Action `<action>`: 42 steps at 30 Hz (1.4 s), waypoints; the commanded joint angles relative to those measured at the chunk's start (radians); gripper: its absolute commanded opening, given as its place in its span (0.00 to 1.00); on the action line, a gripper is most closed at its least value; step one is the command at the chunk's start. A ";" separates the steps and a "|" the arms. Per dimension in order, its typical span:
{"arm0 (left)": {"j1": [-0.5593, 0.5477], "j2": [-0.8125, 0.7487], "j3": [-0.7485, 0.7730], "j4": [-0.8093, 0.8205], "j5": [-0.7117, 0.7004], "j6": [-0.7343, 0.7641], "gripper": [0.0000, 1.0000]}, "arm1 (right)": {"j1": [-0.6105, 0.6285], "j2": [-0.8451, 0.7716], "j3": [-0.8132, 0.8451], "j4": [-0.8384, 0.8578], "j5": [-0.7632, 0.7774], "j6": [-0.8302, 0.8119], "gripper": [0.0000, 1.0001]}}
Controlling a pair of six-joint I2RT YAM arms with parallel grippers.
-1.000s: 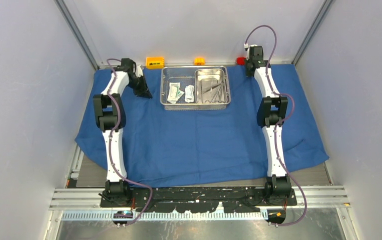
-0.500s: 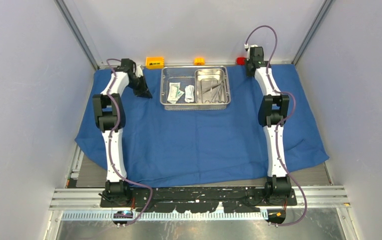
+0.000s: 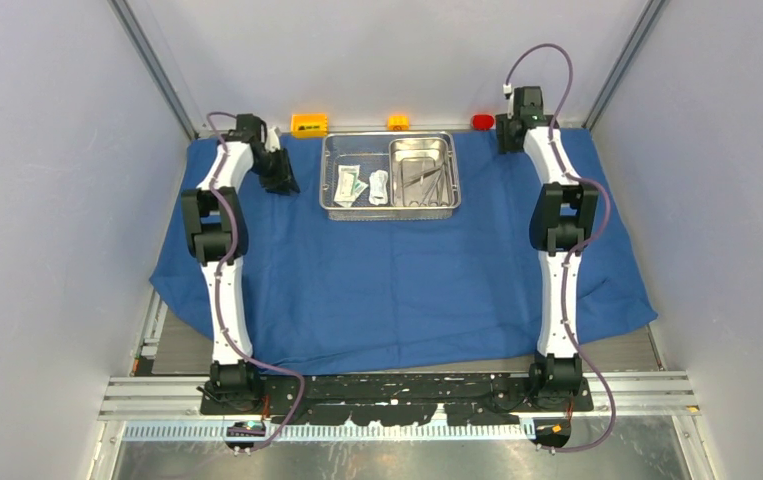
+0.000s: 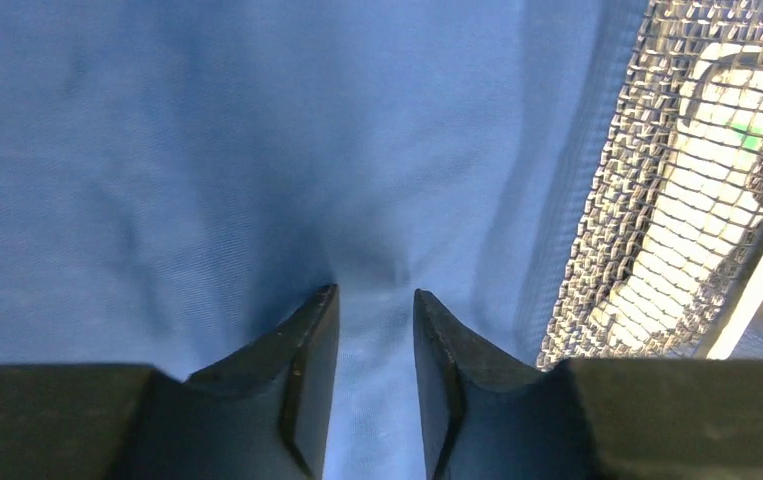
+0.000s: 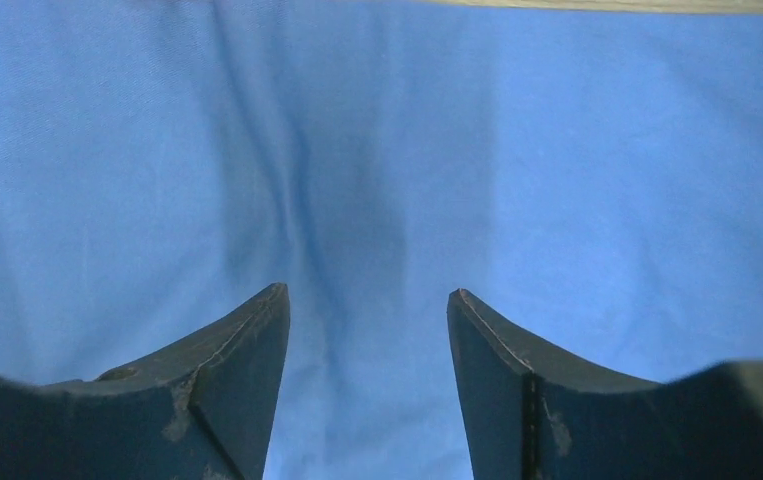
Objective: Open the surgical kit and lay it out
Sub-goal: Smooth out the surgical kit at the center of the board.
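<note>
Left gripper [image 4: 375, 300]: jaws narrow, empty, blue cloth wrap [image 4: 157, 150] puckered ahead. Right gripper [image 5: 367, 295]: jaws wide, empty. Risk: snagged pucker drags mesh tray [image 4: 582, 250] beside left jaws.

A blue cloth wrap [image 3: 397, 270] is spread over the table [image 3: 617, 350], with a steel mesh tray [image 3: 389, 213] set at its far middle; white-green packets [image 3: 353, 184] are held in the tray's left half, a smaller steel pan [image 3: 417, 155] with thin steel instruments [image 3: 427, 186] in its right. The left gripper [image 3: 279, 178] is positioned over the cloth just left of the tray, the right gripper [image 3: 505, 140] near the far edge to its right
</note>
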 commanded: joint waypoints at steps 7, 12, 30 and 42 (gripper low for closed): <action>0.056 -0.246 -0.131 0.008 -0.201 0.193 0.67 | -0.007 -0.466 -0.352 0.001 -0.105 0.037 0.80; 0.061 -0.418 -0.369 0.068 -0.205 0.322 0.73 | -0.026 -0.641 -0.616 -0.026 -0.143 -0.027 0.80; 0.269 -0.649 -0.886 0.157 -0.257 0.559 0.74 | -0.247 -0.784 -1.153 0.054 -0.211 -0.190 0.71; 0.321 -0.692 -1.090 0.243 -0.461 0.672 0.72 | -0.305 -0.806 -1.356 0.080 -0.118 -0.308 0.68</action>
